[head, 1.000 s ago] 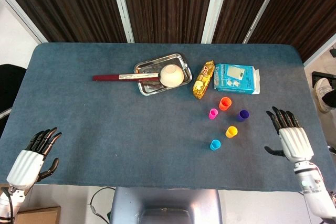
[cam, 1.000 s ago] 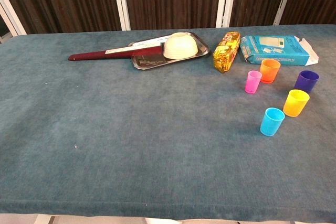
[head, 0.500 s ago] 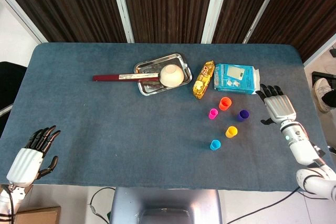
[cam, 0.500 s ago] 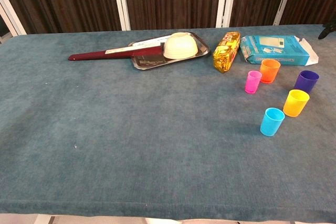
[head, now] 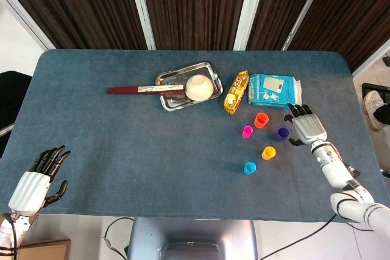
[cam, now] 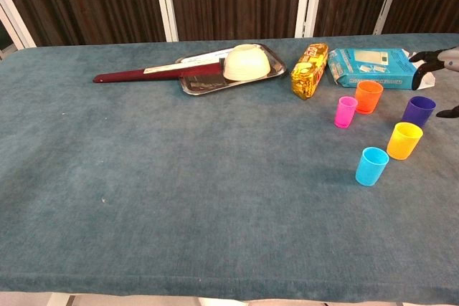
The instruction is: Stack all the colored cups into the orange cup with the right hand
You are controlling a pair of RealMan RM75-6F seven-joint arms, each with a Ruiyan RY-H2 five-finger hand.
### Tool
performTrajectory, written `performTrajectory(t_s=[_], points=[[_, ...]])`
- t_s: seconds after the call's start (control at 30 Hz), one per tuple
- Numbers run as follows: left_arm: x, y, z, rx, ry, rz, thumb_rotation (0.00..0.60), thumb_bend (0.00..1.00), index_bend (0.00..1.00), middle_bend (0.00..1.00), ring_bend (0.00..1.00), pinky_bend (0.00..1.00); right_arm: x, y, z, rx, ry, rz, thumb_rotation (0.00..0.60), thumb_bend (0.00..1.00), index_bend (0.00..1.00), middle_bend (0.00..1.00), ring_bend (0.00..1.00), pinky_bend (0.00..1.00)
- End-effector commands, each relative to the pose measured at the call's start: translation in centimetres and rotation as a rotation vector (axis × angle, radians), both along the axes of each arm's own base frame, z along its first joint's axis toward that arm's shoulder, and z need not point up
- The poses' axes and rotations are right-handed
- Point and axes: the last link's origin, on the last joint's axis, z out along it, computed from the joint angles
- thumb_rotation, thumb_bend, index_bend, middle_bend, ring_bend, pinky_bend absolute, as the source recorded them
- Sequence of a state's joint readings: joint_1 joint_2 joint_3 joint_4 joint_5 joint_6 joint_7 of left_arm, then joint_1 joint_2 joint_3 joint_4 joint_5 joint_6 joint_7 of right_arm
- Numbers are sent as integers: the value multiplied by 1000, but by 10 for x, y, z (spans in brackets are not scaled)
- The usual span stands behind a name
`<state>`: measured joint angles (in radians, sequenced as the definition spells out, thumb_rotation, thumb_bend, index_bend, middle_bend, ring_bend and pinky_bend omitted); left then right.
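Purple cup (head: 281,133) stands just left of my right hand (head: 304,127), which hangs spread and holding nothing as far as I can tell, while the orange cup (head: 261,120) waits slightly further left, beside the pink cup (head: 247,131).

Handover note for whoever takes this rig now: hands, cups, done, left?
Right hand: empty, fingers spread, beside the purple cup, not touching it.
Left hand: empty, at the near left table edge.
Cups: orange cup in front of the blue box; pink cup, yellow cup, blue cup all upright and apart.
Done: nothing stacked.
Left: nest all four into the orange cup; purple looks nearest.
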<state>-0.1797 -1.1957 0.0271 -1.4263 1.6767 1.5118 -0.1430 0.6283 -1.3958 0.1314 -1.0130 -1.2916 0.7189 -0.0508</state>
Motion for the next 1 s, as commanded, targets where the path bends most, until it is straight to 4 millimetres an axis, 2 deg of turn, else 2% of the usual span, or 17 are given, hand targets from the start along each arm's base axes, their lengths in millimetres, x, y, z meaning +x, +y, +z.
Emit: performTrajectory(t_s=[0.03, 0.2, 0.4, 0.63, 0.83, 1.0], points=[[0, 0, 0, -1, 0, 0, 600, 483, 0, 0, 0, 110, 3, -1, -6, 15, -5, 4, 600, 377, 422, 0, 0, 0], [0, 0, 1, -1, 0, -1, 600, 483, 0, 0, 0, 110, 7, 0, -13, 31, -28, 1, 600, 376, 431, 0, 0, 0], [-1, 0, 2, 3, -2, 3, 600, 483, 0, 0, 0, 110, 6, -1, -15, 32, -16, 2, 600, 442, 528, 0, 0, 0], [-1, -1, 2, 1, -2, 3, 600, 483, 0, 0, 0, 110, 9, -3, -16, 14, -25, 8, 600, 458, 585, 1, 0, 0], [-1, -1, 3, 2, -3, 4, 600, 483, 0, 0, 3, 110, 24, -4, 3, -54, -106, 40, 600, 458, 601, 4, 0, 0], [-1, 0, 1, -4, 0, 6, 600, 483, 0, 0, 5, 110, 55, -17, 22, -122, -201, 79, 600, 458, 599, 5, 0, 0]])
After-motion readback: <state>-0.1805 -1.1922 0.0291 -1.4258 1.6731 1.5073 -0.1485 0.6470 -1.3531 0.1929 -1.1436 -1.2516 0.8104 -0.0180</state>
